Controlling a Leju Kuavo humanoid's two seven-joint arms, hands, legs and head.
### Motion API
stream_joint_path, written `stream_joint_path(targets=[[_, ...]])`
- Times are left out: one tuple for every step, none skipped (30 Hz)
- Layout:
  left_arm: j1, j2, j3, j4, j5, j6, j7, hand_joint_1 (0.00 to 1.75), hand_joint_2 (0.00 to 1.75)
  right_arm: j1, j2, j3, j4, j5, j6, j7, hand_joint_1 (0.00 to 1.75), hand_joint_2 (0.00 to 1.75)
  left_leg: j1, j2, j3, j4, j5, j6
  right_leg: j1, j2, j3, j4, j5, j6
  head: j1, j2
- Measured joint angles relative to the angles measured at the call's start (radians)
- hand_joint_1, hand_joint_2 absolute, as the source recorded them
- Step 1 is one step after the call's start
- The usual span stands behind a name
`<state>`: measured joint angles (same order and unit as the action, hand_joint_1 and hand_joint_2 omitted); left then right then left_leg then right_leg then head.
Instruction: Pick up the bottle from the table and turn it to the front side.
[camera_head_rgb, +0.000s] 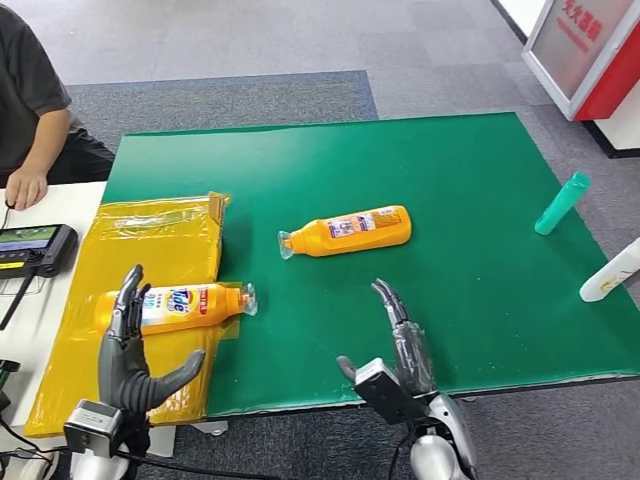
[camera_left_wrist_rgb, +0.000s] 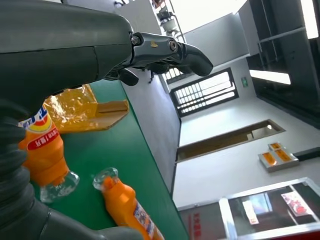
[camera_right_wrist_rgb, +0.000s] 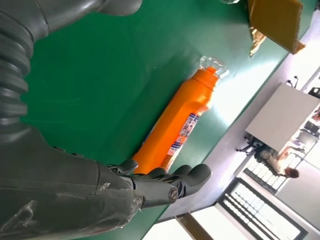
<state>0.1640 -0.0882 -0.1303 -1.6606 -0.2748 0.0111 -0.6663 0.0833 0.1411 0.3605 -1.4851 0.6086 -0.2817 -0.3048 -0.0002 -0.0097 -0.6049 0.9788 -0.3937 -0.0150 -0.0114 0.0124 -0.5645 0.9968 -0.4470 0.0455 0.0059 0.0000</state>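
Both robot hands, left hand and right hand, hover spread and empty, an orange plastic detergent bottle lying beyond the right.

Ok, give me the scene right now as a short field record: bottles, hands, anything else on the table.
near bottle: orange, lying on the yellow bag, Tide label up, cap toward the mat's middle
far bottle: orange, lying on the green mat, small-print label up
left hand: open, beside the near bottle, holds nothing
right hand: open, over the mat's near edge, holds nothing
mat's right side: teal bottle, white bottle
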Motion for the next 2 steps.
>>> stream_joint_path(targets=[[0.005,-0.003,0.001,0.000,0.017,-0.027,-0.003,0.00,1.75,0.007,-0.001,0.000,-0.007,-0.034,0.003,-0.022,0.00,1.75,0.000,0.000,0.000,0.000,0.000,0.000,0.000,0.000,0.000,0.000,0.000,0.000,0.000,0.000],[0.007,-0.005,0.002,0.000,0.026,-0.040,-0.005,0.00,1.75,0.010,-0.002,0.000,-0.010,-0.053,0.005,-0.034,0.00,1.75,0.000,0.000,0.000,0.000,0.000,0.000,0.000,0.000,0.000,0.000,0.000,0.000,0.000,0.000]])
